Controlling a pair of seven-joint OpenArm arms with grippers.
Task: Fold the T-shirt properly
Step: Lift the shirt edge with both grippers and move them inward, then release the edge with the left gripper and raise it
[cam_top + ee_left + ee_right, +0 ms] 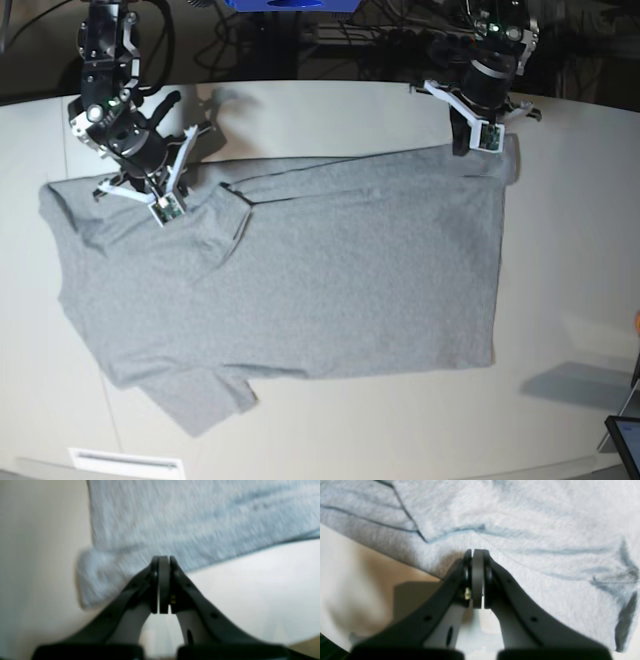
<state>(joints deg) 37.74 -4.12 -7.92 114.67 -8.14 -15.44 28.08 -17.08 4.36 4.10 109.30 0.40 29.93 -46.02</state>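
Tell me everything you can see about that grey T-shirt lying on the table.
The T-shirt is light heather-grey, soft knit cotton by its look, with short sleeves. It lies spread almost flat on the pale table, plain side up, hem toward the base view's right, sleeves and neck toward its left. Shallow wrinkles cross it, and a fold lies near the collar. The left gripper is shut at a hem corner, the right gripper at the shoulder edge; neither pinches cloth.

light: bright, even | wrist views: motion-blurred, soft | base view: sharp, dim background
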